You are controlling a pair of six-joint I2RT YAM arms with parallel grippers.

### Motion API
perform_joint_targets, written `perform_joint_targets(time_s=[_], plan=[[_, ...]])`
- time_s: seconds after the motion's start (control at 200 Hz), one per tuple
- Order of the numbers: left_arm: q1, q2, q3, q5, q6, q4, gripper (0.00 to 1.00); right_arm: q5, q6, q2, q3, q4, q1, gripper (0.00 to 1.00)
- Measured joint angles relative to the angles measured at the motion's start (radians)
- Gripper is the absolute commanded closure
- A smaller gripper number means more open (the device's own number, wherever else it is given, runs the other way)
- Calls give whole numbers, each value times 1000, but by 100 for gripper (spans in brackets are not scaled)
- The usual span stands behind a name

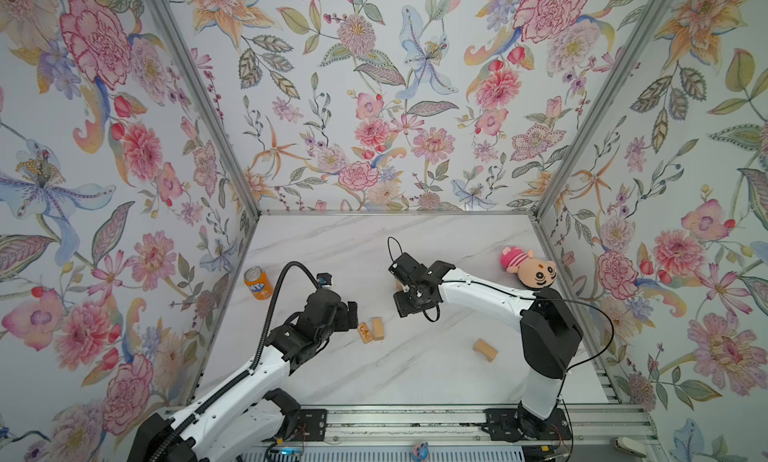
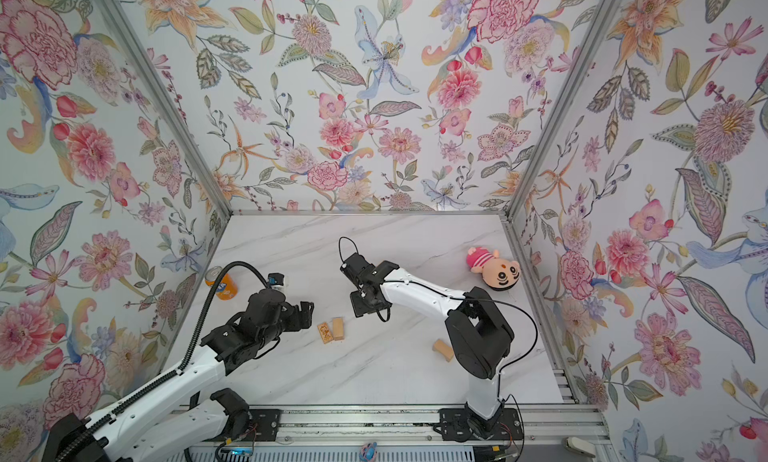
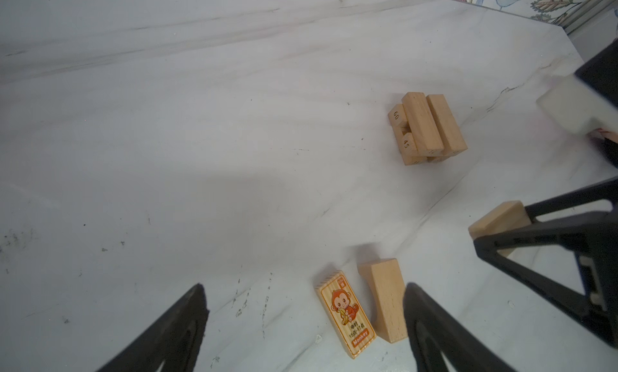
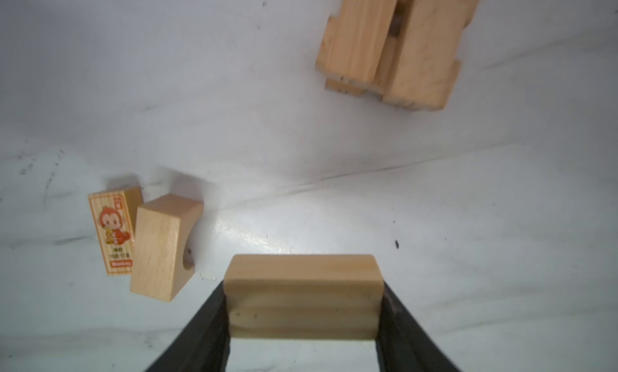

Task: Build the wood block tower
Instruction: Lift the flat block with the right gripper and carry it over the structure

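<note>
Step in hand: carry 1 brick to the tower.

- Right gripper [image 4: 302, 306] pinches a plain brick [image 4: 302, 273] across the jaws, held clear of the worktop [image 4: 468, 220].
- The tower [image 3: 426, 129] stands close ahead of it: crossed layers, 2 parallel bricks on top.
- Left gripper [image 3: 306, 288] is spread wide and empty, above the monkey-print brick [image 3: 346, 315] and the curved brick [image 3: 384, 300] just beside it.
- A loose arched brick [image 1: 485, 350] lies well apart, nearer the right arm's base.

To do it well (judgement): come in level from above, set the brick crosswise to the 2 top bricks, centre it, then release without sideways drag, since the stack is light and loose.

Hard to make out:
- In both top views the right arm covers nearly all of the tower.
- The layer count is unclear; I read at least 3.
- The tower's far side is cut off in the right wrist view.
</note>
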Motion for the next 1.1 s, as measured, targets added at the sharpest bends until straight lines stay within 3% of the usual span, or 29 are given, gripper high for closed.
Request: perform_joint_targets(time_s=[0.285,0.575,1.096], plan=[[0,26,30,38,38,18,1,23,-19,42,219,-50,-97,49],[1,47,55,82,73,45,1,23,-27,216,387,-101,-123,48],[1,73,73,78,93,53,1,18,-26,344,486,-150,-154,48]])
